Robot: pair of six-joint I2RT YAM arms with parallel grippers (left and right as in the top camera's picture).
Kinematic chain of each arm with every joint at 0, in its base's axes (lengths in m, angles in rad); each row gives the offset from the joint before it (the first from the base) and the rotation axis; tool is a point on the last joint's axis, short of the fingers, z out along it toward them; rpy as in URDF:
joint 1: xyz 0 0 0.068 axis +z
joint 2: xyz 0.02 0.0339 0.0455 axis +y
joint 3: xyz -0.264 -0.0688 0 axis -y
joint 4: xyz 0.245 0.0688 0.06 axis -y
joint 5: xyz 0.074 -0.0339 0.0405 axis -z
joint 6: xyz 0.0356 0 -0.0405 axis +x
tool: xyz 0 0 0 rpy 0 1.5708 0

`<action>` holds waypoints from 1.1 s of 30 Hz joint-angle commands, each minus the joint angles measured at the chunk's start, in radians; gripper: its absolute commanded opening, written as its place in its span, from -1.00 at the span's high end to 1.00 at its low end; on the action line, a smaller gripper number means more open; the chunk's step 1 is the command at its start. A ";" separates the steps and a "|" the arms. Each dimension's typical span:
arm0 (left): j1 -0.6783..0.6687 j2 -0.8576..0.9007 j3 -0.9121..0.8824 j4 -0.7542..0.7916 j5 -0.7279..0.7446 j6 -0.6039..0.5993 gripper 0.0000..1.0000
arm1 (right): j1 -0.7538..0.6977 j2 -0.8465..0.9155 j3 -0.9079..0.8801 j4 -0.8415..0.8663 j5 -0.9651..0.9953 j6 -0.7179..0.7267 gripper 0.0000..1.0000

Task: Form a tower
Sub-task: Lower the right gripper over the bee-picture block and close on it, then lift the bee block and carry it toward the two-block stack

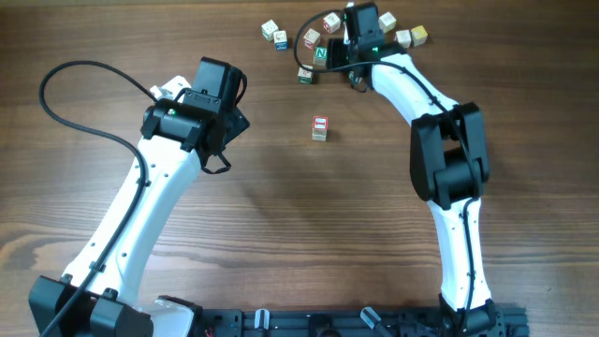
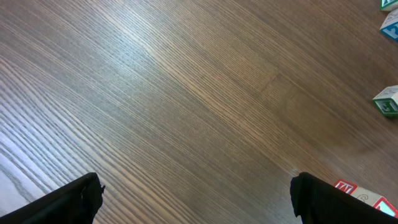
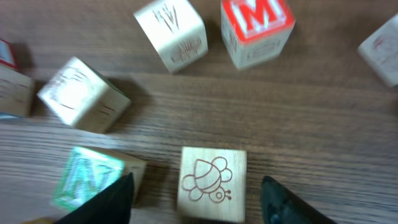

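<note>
The tower (image 1: pixel 320 128), two stacked wooden cubes, stands alone, well apart from the loose cube cluster (image 1: pixel 321 54), on its robot side. The right gripper (image 3: pixel 198 183) is over the cluster, fingers apart astride a bee-marked cube (image 3: pixel 211 177) without touching it. The left gripper (image 2: pixel 198 183) is spread wide and empty. The cubes are probably light, rigid and easily toppled, so pinch opposite side faces.

— Where did the tower (image 1: pixel 320 128) stand?
— Upright on the wooden surface (image 1: pixel 281 215), near its middle, a little toward the far side.
— What did it look like?
— A short column of tiny pale wooden cubes, seemingly two, one set squarely on the other. Its top face was white with a reddish mark.
— Leaning at all?
— No, it stood straight and free.
</note>
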 commanded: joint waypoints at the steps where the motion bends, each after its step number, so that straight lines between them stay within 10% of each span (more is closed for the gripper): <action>1: 0.006 0.006 -0.006 -0.001 -0.002 -0.020 -1.00 | 0.002 0.013 0.003 0.024 0.022 0.017 -0.08; 10: 0.006 0.006 -0.006 -0.001 -0.002 -0.020 -1.00 | 0.002 0.001 0.003 0.020 0.047 0.018 0.46; 33: 0.006 0.006 -0.006 -0.001 -0.003 -0.020 -1.00 | 0.117 -0.517 -0.003 -0.580 -0.085 0.191 0.51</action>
